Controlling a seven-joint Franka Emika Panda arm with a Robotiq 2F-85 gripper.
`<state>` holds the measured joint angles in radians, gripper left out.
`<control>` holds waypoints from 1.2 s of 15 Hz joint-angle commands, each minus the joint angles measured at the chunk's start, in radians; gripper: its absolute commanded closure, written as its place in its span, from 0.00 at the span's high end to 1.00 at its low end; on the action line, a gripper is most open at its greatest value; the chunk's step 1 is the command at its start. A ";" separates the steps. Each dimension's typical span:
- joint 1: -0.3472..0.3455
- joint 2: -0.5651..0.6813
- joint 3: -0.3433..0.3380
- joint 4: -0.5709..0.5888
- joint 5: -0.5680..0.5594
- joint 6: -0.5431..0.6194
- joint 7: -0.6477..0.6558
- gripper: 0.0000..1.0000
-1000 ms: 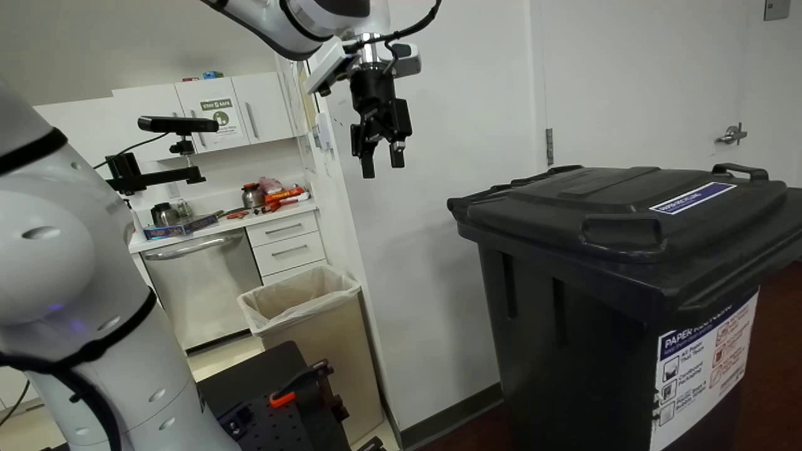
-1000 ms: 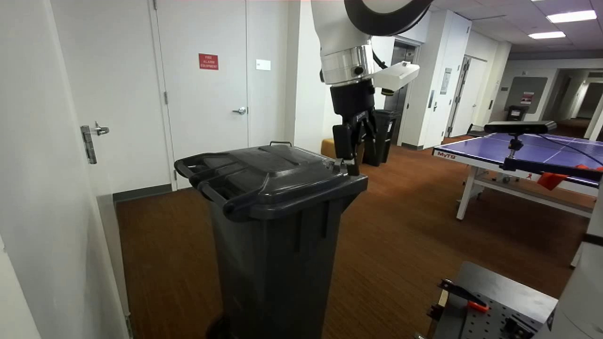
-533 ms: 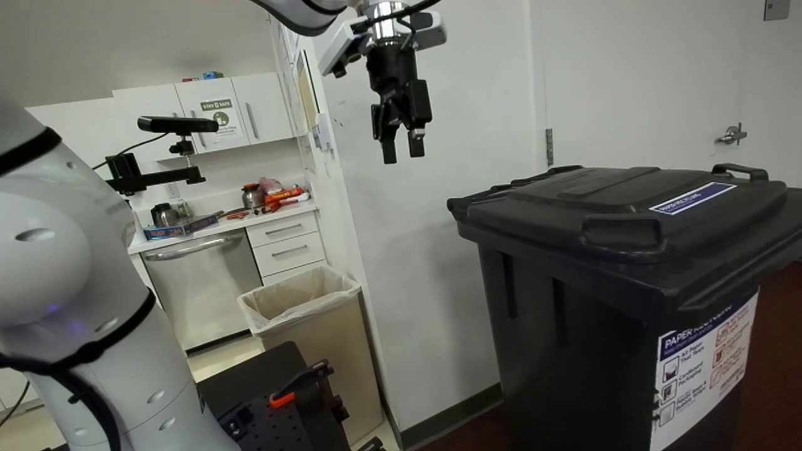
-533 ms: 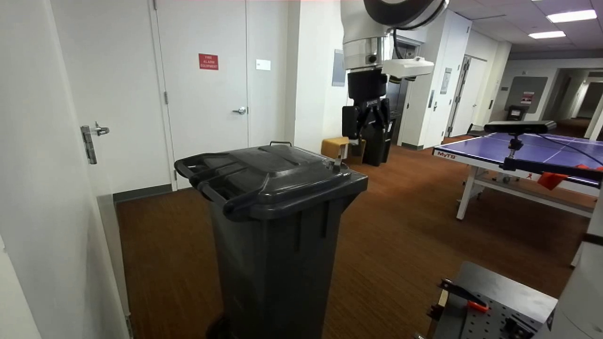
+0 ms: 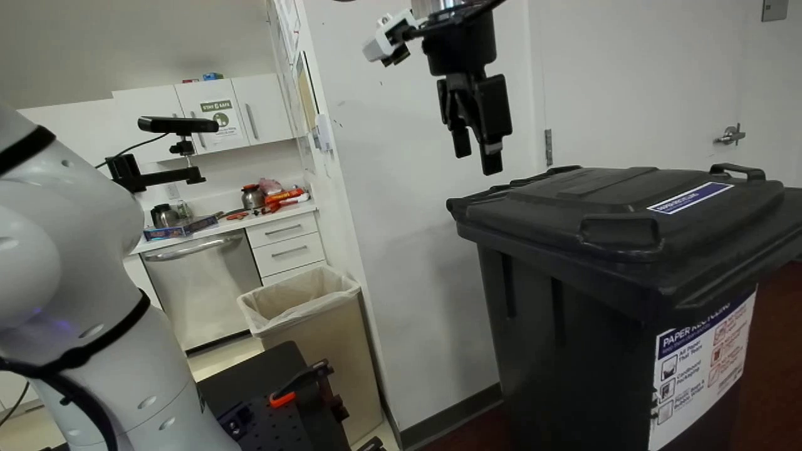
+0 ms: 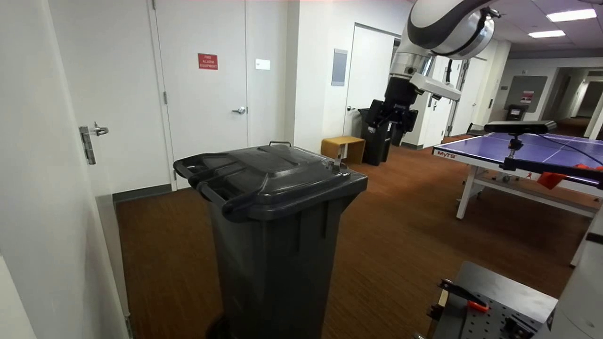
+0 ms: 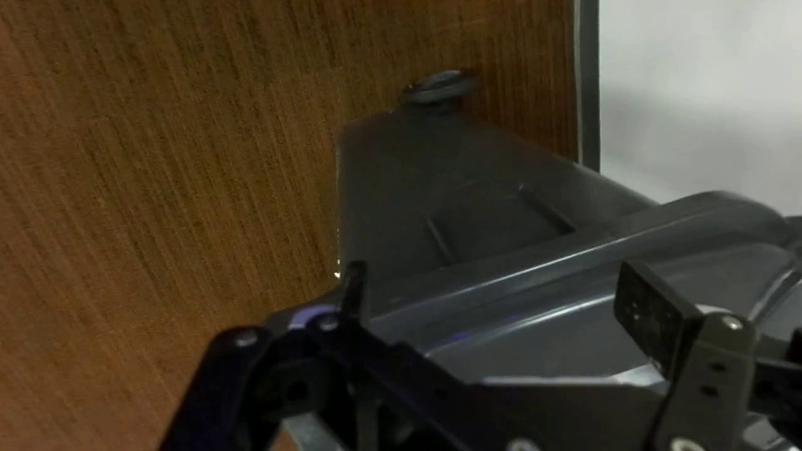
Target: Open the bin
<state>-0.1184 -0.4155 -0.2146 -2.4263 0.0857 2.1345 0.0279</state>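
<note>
The bin, a large dark grey-black wheelie bin, stands upright with its lid down; its body shows in both exterior views [image 5: 583, 351] [image 6: 278, 263] and in the wrist view [image 7: 438, 169]. The ribbed lid [image 5: 601, 200] carries a blue-and-white strip. The white-and-blue label [image 5: 702, 369] is on the bin's front. My gripper [image 5: 477, 155] is open and empty, tilted, above lid height and apart from the bin. It also shows in an exterior view [image 6: 385, 133], up and to the right of the lid. In the wrist view its spread fingers [image 7: 492, 282] have the bin's rim and lid behind them.
A beige open container [image 5: 326, 351] stands by the wall [image 5: 426, 263]. A perforated metal platform [image 6: 494, 310] with a clamp is near the robot base. A camera on a bracket [image 6: 518, 127] and a purple ping-pong table [image 6: 509, 150] are at the right. A door [image 6: 202, 103] is behind the bin.
The gripper has tilted and moved right in both exterior views, looking larger in one and rising away from in front of the lid's edge in the other. The bin and its lid have not moved.
</note>
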 commanded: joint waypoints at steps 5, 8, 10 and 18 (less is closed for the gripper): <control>-0.029 0.004 0.015 -0.004 0.008 0.004 -0.015 1.00; 0.000 0.023 -0.055 -0.020 0.183 0.101 -0.110 1.00; -0.004 0.052 -0.101 -0.030 0.301 0.176 -0.165 1.00; 0.160 0.150 -0.403 -0.048 0.988 0.378 -0.696 1.00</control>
<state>-0.0375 -0.2857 -0.5226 -2.4852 0.8778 2.4913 -0.5108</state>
